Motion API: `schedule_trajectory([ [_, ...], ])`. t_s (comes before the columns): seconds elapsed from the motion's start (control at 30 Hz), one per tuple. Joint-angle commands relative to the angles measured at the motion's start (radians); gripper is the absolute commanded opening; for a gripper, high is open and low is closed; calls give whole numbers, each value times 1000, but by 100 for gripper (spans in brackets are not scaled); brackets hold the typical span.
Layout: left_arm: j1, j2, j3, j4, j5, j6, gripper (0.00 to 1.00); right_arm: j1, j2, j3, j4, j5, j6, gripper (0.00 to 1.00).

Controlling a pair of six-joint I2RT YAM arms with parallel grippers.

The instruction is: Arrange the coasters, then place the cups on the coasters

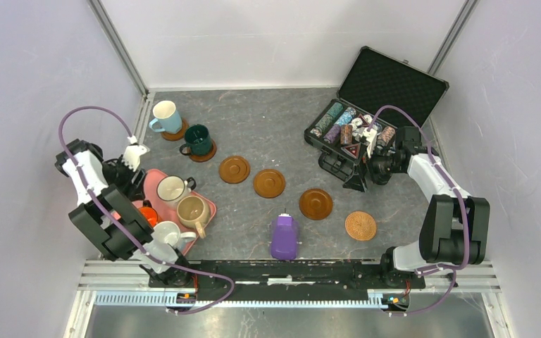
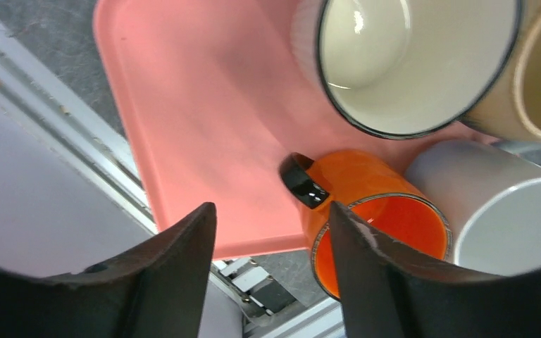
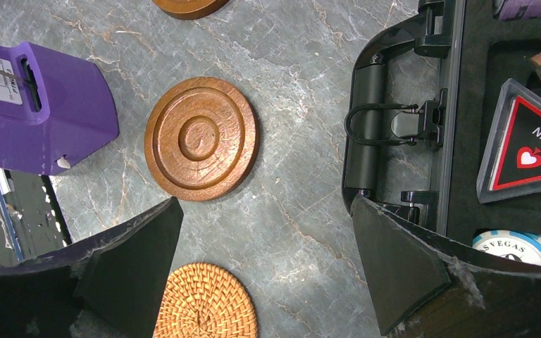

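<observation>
My left claw [image 2: 271, 211] stands parted above the pink tray [image 2: 204, 105], which holds four mugs [image 2: 366, 186]. My right claw [image 3: 264, 204] gapes wide beside the chip-filled case [image 3: 456, 84].

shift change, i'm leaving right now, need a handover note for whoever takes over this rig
Left hand: open over the pink tray, at the orange mug; no grip seen.
Right hand: open, empty, above the table beside the poker chip case.
Done: light blue mug on its coaster, dark green mug on its coaster.
Left: orange mug, cream mug, beige mug and white mug, all on the tray, go onto the three bare wooden coasters and the woven coaster.
</observation>
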Motion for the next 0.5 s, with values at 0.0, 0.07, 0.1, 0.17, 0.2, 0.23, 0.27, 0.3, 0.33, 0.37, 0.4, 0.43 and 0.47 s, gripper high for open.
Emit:
schedule_trajectory([
  [0.0, -2, 24, 34, 125, -20, -173, 62, 2, -14, 1, 14, -5, 7, 98],
  [0.07, -9, 43, 34, 135, -23, -198, 57, 2, -15, -2, 16, -5, 6, 98],
  [0.1, -18, 44, 23, 145, -32, -207, 56, 2, -14, -3, 18, -4, 6, 98],
  [0.17, -37, 38, -9, 172, -50, -221, 54, 2, -14, -3, 18, -2, 6, 98],
  [0.2, -45, 34, -22, 186, -53, -229, 54, 2, -13, -2, 18, -2, 6, 98],
  [0.23, -50, 31, -31, 191, -53, -235, 54, 2, -12, -2, 16, -2, 6, 98],
  [0.27, -52, 31, -33, 192, -49, -240, 54, 2, -12, 0, 16, -1, 6, 98],
  [0.3, -53, 33, -33, 192, -42, -249, 54, 2, -11, 1, 16, -1, 7, 98],
  [0.33, -57, 33, -35, 190, -38, -252, 54, 2, -11, 0, 15, -2, 6, 98],
  [0.37, -62, 34, -36, 185, -37, -253, 54, 2, -10, 1, 16, -2, 6, 98],
  [0.4, -69, 31, -45, 185, -41, -254, 54, 2, -10, 0, 16, -2, 6, 98],
  [0.43, -78, 29, -56, 185, -49, -252, 54, 2, -9, -1, 16, -2, 6, 98],
  [0.47, -85, 25, -68, 187, -57, -247, 54, 2, -8, -2, 16, -2, 5, 98],
])
